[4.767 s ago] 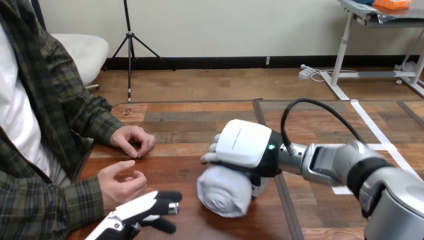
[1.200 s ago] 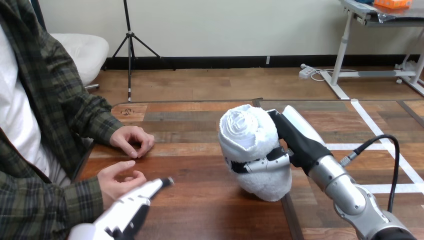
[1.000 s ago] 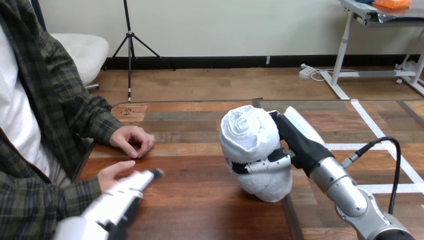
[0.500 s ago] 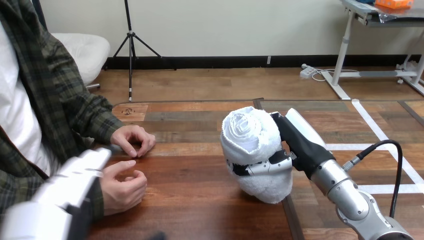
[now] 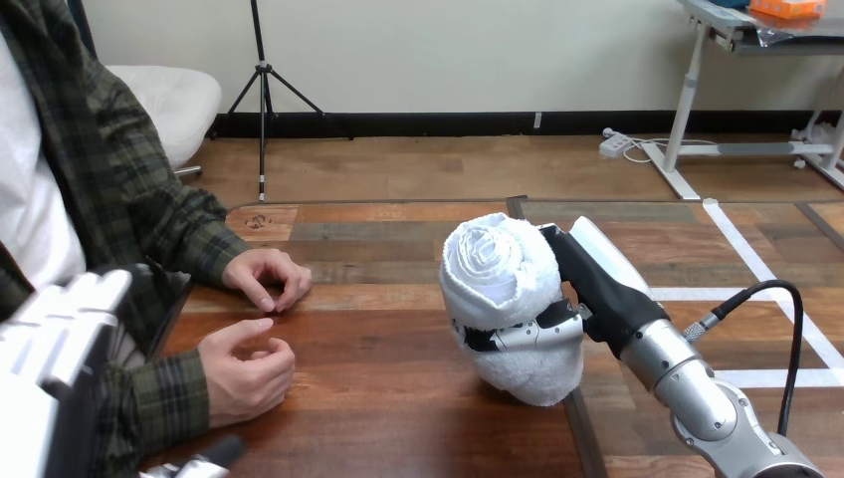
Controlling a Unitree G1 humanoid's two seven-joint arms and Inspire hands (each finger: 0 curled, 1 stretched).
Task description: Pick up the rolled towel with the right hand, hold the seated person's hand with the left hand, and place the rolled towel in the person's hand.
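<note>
At the far left the robot's left hand [image 5: 55, 344] was raised, its back to the camera. Its fingers [image 5: 95, 294] looked straight and held nothing. Just right of those fingertips and lower, the person's nearer hand [image 5: 244, 373] rested on the wooden table [image 5: 398, 418], loosely curled with the thumb side up. Beyond the fingertips, further across the table, the person's farther hand [image 5: 267, 279] lay knuckles up, apart from the nearer one. The robot touched neither.

Well to the right of those fingertips, the white rolled towel [image 5: 498, 274] stood on end in the right hand [image 5: 597, 289], spiral end up. That hand's thumb lay across the towel's middle from the front, with the fingers behind it. Whether the towel's lower end touched the table could not be told.

The pickup looked done, so the step in hand was judged to be the left hand's hold on the person's hand. To do it well, the left hand would need to come down slowly beside the nearer hand, with its fingers straight until they slid under it. They should then close gently, to support rather than squeeze. The person's curled hand would probably have to open, palm up, before it could receive anything. Until then the right hand's fingers should hold firm, since a loose roll could unwind.
</note>
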